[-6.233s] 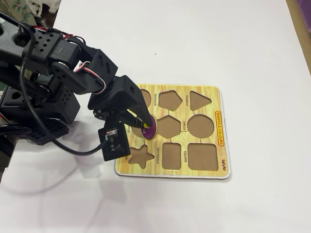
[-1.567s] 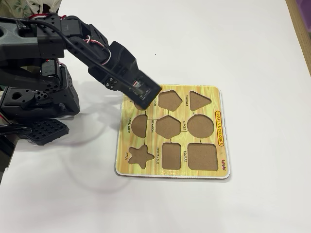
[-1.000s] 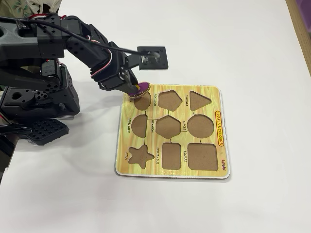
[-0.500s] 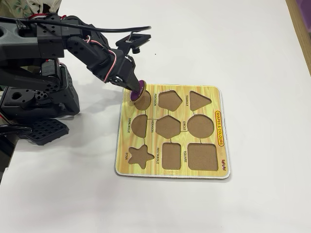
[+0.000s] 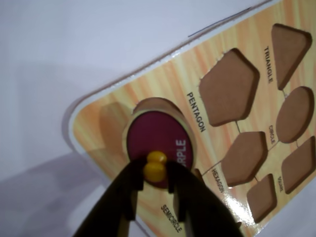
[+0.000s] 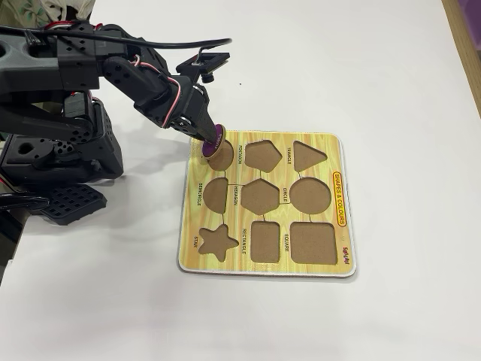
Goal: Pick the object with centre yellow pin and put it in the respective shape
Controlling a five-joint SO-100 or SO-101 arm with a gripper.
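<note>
The purple oval piece (image 5: 157, 136) with its yellow knob (image 5: 155, 166) hangs tilted over the oval cutout (image 5: 112, 122) at the board's top-left corner. My gripper (image 5: 155, 174) is shut on the knob, its two dark fingers pinching it from both sides. In the fixed view the piece (image 6: 215, 141) leans on edge at the corner recess of the wooden shape board (image 6: 342, 244), with the gripper (image 6: 208, 135) reaching down from the left. The piece's lower rim looks to rest in or on the recess; the contact itself is hidden.
The board has empty recesses: pentagon (image 6: 263, 155), triangle (image 6: 307, 154), semicircle (image 6: 215, 194), hexagon (image 6: 260, 195), circle (image 6: 310, 195), star (image 6: 218, 241), rectangle (image 6: 265, 241), square (image 6: 313, 242). The arm's black base (image 6: 52, 162) stands left. White tabletop surrounds the board.
The gripper carried the piece from the board's middle-left up to the top-left recess and rolled its wrist. Over the last half second it shifted only slightly, the piece still tilted there.
</note>
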